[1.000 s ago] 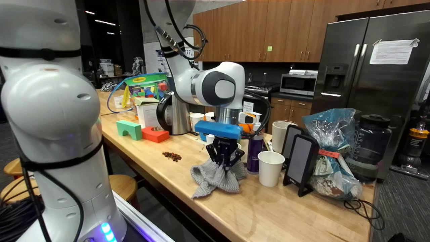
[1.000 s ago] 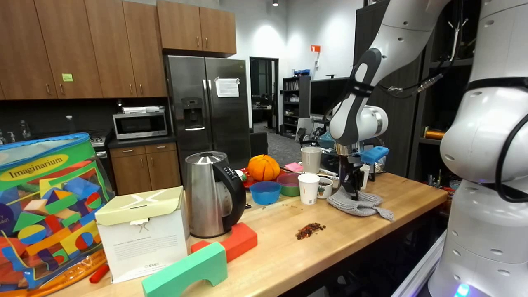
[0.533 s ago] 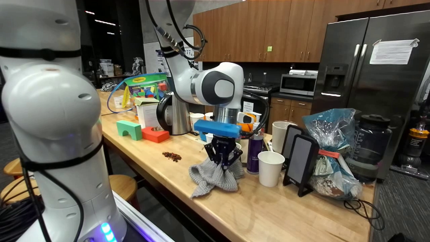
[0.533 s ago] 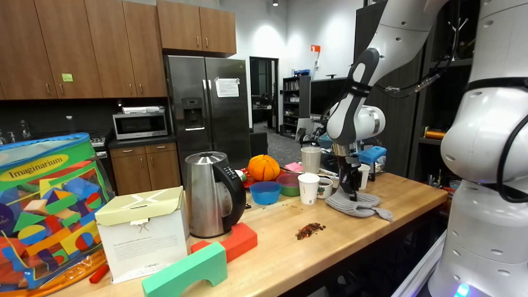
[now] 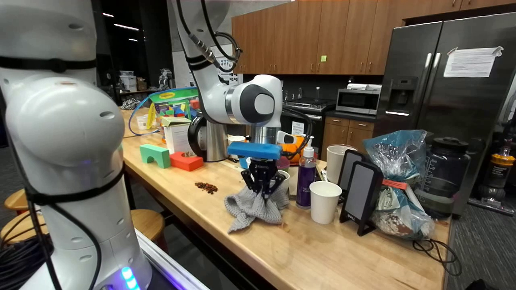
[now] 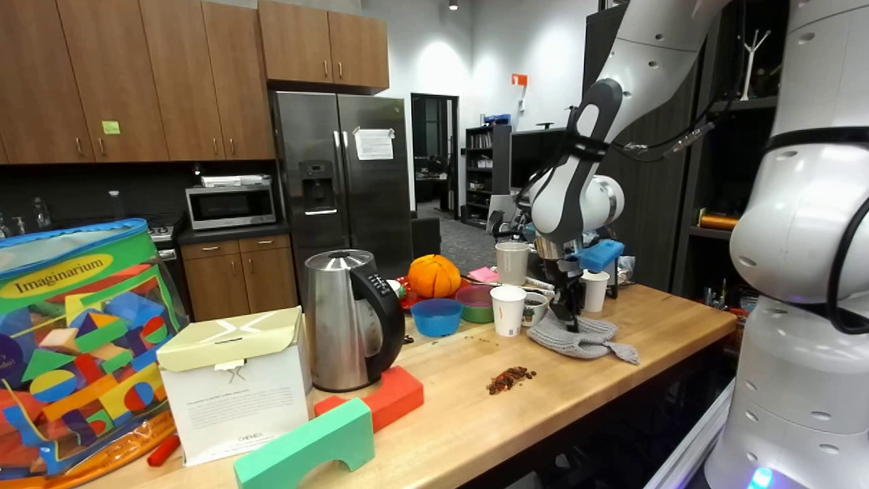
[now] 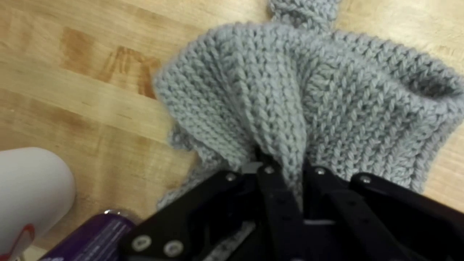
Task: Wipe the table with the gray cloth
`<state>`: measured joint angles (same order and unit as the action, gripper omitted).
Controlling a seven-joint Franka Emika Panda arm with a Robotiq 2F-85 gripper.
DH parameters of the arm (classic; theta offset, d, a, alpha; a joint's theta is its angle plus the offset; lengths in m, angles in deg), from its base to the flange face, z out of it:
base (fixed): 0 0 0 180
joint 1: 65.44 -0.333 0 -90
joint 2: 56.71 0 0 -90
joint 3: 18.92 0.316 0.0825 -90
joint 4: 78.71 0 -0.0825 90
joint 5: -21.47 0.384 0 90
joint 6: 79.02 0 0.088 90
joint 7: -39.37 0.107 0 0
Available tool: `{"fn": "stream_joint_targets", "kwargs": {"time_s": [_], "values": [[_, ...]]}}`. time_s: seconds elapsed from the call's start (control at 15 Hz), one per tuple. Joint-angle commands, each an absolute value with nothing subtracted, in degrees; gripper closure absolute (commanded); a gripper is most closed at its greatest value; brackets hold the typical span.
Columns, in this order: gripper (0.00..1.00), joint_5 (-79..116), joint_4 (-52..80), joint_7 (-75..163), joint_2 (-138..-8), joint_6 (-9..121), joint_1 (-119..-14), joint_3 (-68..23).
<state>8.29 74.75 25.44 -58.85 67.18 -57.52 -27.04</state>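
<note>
And what a texture on the gray cloth [image 7: 315, 94], a chunky knit, matt and rough with raised stitches! The claw [image 5: 263, 194] answers in matt black, its screw heads [image 7: 173, 248] shiny metal. Smooth grained wood for the table [image 5: 342, 257], softly shining. Gleaming steel on the kettle [image 6: 334, 326], dark plastic-looking handle [image 6: 387, 319]! Here's a matt paper cup [image 5: 324, 205], a crinkled, glinting plastic bag [image 5: 397, 155], a glossy purple pump bottle [image 5: 305, 183], and glossy white arm casing [image 5: 64, 117].
</note>
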Motion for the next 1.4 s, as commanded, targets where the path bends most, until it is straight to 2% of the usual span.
{"fn": "stream_joint_targets", "kwargs": {"time_s": [0.0, 0.4, 0.67, 1.0, 1.33], "values": [[0.97, 6.86, 73.85, 28.86, -60.89, 67.61, -58.28, -26.42], [0.97, 18.07, 73.53, 25.37, -61.24, 67.18, -58.48, -25.44], [0.97, 38.07, 73.25, 18.55, -61.36, 66.89, -58.58, -19.4], [0.97, 63.08, 71.68, 12.78, -66.26, 69.67, -62.7, -15.57], [0.97, 79.95, 71.64, 5.84, -66.61, 70.53, -63.44, -14.34]]}}
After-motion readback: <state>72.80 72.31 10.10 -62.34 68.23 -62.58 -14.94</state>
